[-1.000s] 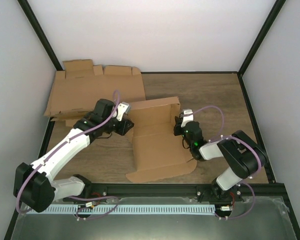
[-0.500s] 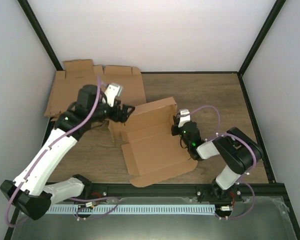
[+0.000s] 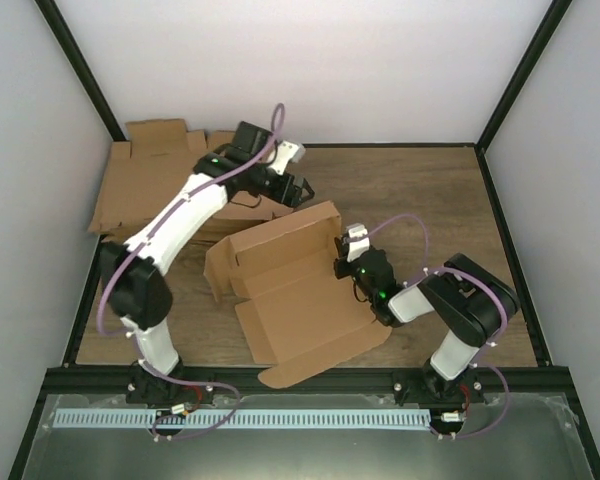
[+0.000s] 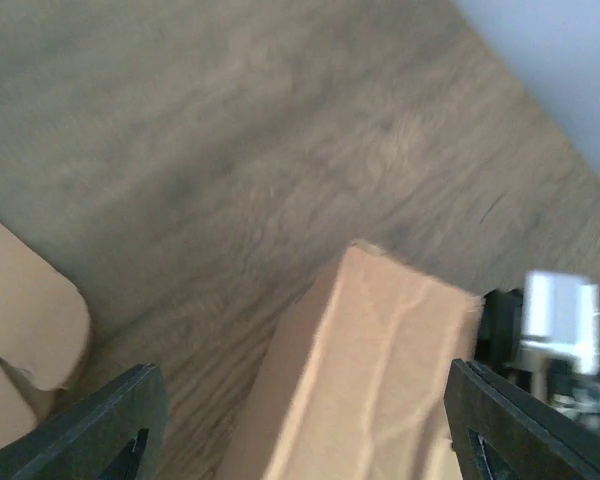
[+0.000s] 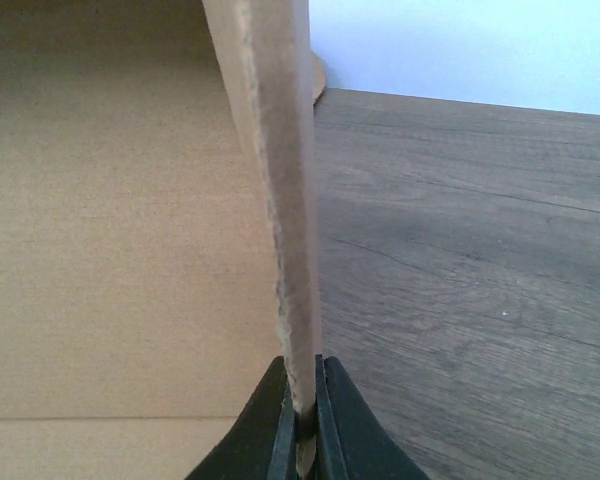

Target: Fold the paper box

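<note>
The box (image 3: 300,300) lies mid-surface, half formed. Its length runs from a raised far wall to a rounded near flap, skewed so the near end swings right. The right tool (image 5: 302,395) is pressed together on the upright right wall's edge. The left tool (image 3: 300,190) hangs spread beside the far wall, gripping nothing. Flat blanks (image 3: 140,190) sit far left on the dark wood-grain surface (image 3: 420,190), which is enclosed by white walls (image 3: 310,70) and black posts.
</note>
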Available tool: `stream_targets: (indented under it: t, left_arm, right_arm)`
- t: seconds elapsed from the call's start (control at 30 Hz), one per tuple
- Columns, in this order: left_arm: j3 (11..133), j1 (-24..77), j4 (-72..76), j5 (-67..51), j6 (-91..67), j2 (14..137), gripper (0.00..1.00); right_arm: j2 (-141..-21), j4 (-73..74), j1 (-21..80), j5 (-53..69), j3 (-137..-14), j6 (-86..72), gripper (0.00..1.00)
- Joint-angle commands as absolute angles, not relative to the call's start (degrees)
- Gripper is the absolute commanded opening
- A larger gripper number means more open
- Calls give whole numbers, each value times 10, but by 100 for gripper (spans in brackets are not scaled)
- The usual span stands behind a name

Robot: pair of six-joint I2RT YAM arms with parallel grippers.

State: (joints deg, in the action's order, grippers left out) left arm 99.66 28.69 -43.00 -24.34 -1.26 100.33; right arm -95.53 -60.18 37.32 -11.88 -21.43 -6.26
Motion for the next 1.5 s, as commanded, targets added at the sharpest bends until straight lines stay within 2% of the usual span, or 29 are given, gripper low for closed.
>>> stream_targets:
  t: [0.0, 0.27, 0.43, 0.57, 0.77, 0.97, 1.07, 1.13, 1.2, 1.47]
  left_arm:
    - [1044, 288, -480, -300, 12, 1066, 79]
    - [1074, 310, -507, -358, 26, 1156, 72]
    - [1062, 324, -515, -373, 36, 1175, 60]
    - [1042, 331, -513, -369, 36, 1174, 52]
    - [999, 339, -499, -361, 22, 1159, 52]
    - [959, 339, -480, -359, 12, 1145, 52]
    - [938, 334, -463, -357, 1, 1139, 52]
    - [931, 329, -452, -362, -7, 1137, 53]
    - [924, 324, -443, -367, -15, 1136, 54]
    - [908, 319, -430, -391, -27, 1140, 55]
  right_arm:
    - [-965, -642, 387, -102, -198, -69, 1]
    - [-989, -667, 406, -109, -199, -75, 2]
    - [-980, -674, 407, -113, -197, -67, 18]
    - [-969, -674, 407, -115, -201, -52, 21]
    - [-976, -679, 407, -134, -217, -43, 22]
    - [-1006, -749, 407, -130, -213, -46, 25]
    - [-1026, -772, 407, -136, -222, -37, 17]
    - [-1038, -780, 407, -154, -230, -38, 5]
    - [-1049, -776, 407, -186, -242, -40, 1]
    - [-1072, -731, 413, -264, -280, -58, 4]
